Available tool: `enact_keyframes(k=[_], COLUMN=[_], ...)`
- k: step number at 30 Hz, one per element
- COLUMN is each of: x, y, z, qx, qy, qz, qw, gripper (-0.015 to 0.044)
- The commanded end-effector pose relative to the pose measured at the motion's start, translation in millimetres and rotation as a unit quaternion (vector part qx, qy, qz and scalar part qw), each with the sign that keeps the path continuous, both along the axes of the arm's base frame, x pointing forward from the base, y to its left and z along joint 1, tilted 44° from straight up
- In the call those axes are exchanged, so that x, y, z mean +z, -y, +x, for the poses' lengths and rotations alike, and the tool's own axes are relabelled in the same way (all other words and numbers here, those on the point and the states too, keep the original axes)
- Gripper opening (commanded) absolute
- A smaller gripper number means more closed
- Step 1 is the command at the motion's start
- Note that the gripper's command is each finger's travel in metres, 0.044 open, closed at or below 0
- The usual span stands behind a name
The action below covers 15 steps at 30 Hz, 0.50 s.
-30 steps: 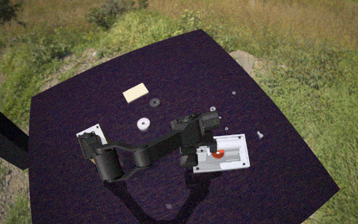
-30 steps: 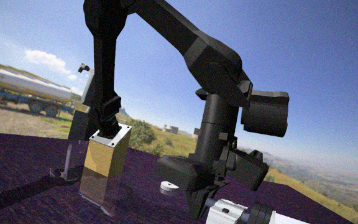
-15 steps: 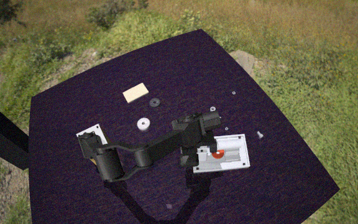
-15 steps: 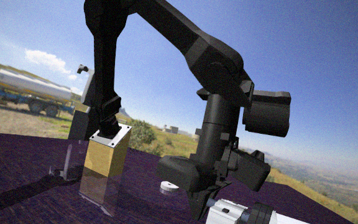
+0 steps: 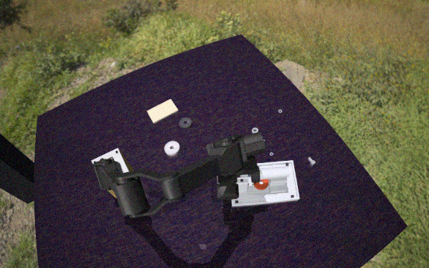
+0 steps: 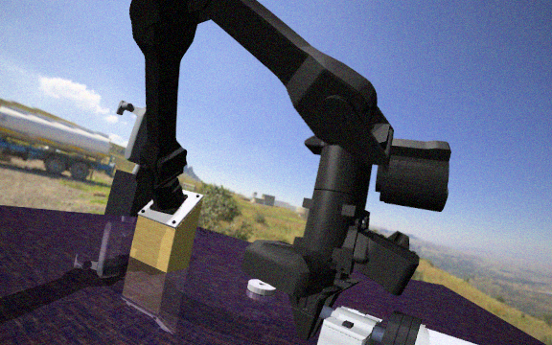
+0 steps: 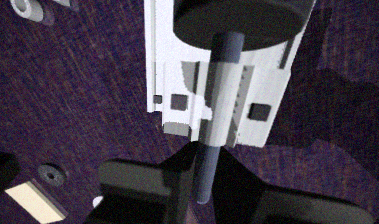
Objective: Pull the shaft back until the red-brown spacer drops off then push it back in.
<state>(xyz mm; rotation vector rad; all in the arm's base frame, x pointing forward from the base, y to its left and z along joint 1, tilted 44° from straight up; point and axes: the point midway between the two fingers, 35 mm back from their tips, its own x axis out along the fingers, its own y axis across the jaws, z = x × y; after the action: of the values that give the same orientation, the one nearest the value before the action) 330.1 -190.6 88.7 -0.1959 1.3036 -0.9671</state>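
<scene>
Dark table (image 5: 214,85) (image 6: 41,249) (image 7: 100,100) — shaft (image 6: 326,312) (image 7: 208,170) between the gripper's (image 6: 309,331) (image 7: 202,192) fingers.

Shaft (image 6: 326,311) (image 7: 208,170) is a smooth blue-grey rod, roughly level, its near end pinched in the gripper. It runs through a small white support, with a fat black spacer (image 6: 402,328) (image 7: 245,20) on it. Red-brown spacer (image 5: 261,185) is down in the white tray beside the white housing (image 5: 275,170) (image 6: 441,337) — looks flat-ish, partly hidden, tilt's hard to call.
</scene>
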Motion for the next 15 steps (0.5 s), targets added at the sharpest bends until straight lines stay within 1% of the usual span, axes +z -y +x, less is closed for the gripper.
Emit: enact_keyframes(k=[1, 15], x=[2.3, 2.8], y=[1.1, 1.7], z=[3.3, 4.7], qx=[0.002, 0.002], qy=[0.004, 0.004], qz=[-0.002, -0.002], qw=[1.0, 1.0], gripper=[0.0, 0.0])
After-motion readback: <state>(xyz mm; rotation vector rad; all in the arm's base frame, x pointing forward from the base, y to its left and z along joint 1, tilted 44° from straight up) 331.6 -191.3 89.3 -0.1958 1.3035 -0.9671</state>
